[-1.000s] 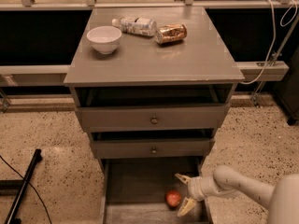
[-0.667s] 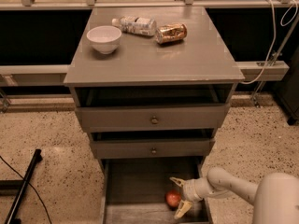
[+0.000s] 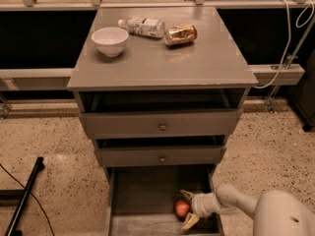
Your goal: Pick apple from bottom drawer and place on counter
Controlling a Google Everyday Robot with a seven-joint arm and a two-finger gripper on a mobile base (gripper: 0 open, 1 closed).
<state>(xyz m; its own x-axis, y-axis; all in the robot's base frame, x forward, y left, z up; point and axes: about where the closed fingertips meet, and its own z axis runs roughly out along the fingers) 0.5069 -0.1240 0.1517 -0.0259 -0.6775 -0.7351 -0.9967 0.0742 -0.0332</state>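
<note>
The apple [image 3: 181,208], small and red-orange, lies on the grey floor of the open bottom drawer [image 3: 142,195], toward its right side. My gripper [image 3: 187,209] reaches in from the lower right at the end of a white arm. It is open, with one tan finger above the apple and one below, so the apple sits between the fingertips [image 3: 190,222]. The counter [image 3: 162,58] is the flat grey top of the cabinet, well above.
On the counter stand a white bowl [image 3: 110,41], a lying plastic bottle [image 3: 142,26] and a crushed gold-brown can [image 3: 180,34]. Two shallower drawers with round knobs [image 3: 162,127] sit above the bottom one. A black bar [image 3: 24,193] lies on the speckled floor at left.
My gripper has moved left, deeper into the drawer, and its open fingers now straddle the apple. The apple has not moved.
</note>
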